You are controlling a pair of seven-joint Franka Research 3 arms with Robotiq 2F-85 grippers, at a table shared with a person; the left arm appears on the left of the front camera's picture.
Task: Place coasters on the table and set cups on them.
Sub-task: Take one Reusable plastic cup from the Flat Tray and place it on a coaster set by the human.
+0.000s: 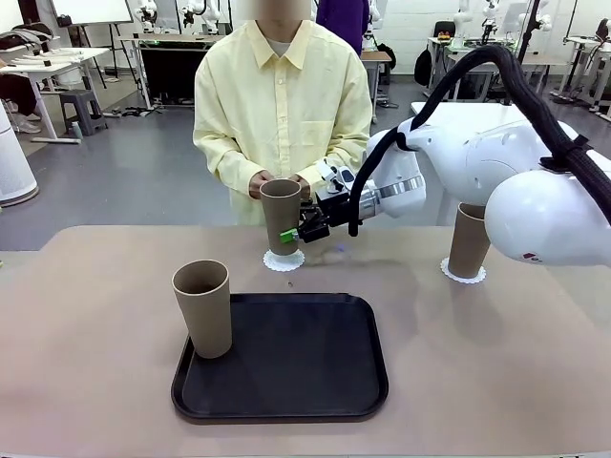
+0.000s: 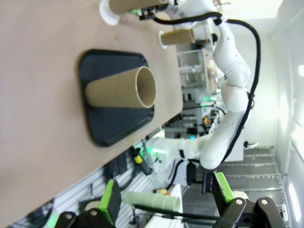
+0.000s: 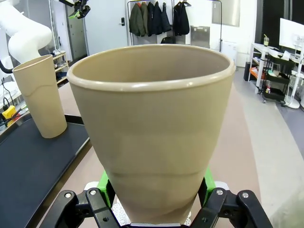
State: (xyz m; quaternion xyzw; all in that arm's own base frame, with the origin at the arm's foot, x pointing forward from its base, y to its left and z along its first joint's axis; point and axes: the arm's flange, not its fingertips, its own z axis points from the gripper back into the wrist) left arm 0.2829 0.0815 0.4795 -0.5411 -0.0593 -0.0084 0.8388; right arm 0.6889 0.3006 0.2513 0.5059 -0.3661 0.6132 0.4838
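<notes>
My right gripper (image 1: pixel 294 233) (image 3: pixel 154 190) is shut on a tan cup (image 1: pixel 280 215) (image 3: pixel 152 128), low on its wall. The cup's base is at a white lacy coaster (image 1: pixel 284 260) (image 3: pixel 119 212) on the far middle of the table (image 1: pixel 86 315); contact cannot be told. The person's hands (image 1: pixel 260 183) are just behind this cup. A second cup (image 1: pixel 468 240) (image 2: pixel 178 36) stands on a coaster (image 1: pixel 463 274) at the right, partly behind my right arm. A third cup (image 1: pixel 203 307) (image 2: pixel 121 88) (image 3: pixel 40 95) stands on the tray's left corner. My left gripper (image 2: pixel 166 197) is open and holds nothing, high off the table.
A black tray (image 1: pixel 282 358) (image 2: pixel 114 123) (image 3: pixel 33 161) lies at the near middle of the table. The person in a yellow shirt (image 1: pixel 282 105) stands at the far edge. My right arm (image 1: pixel 516 181) spans the right half above the tabletop.
</notes>
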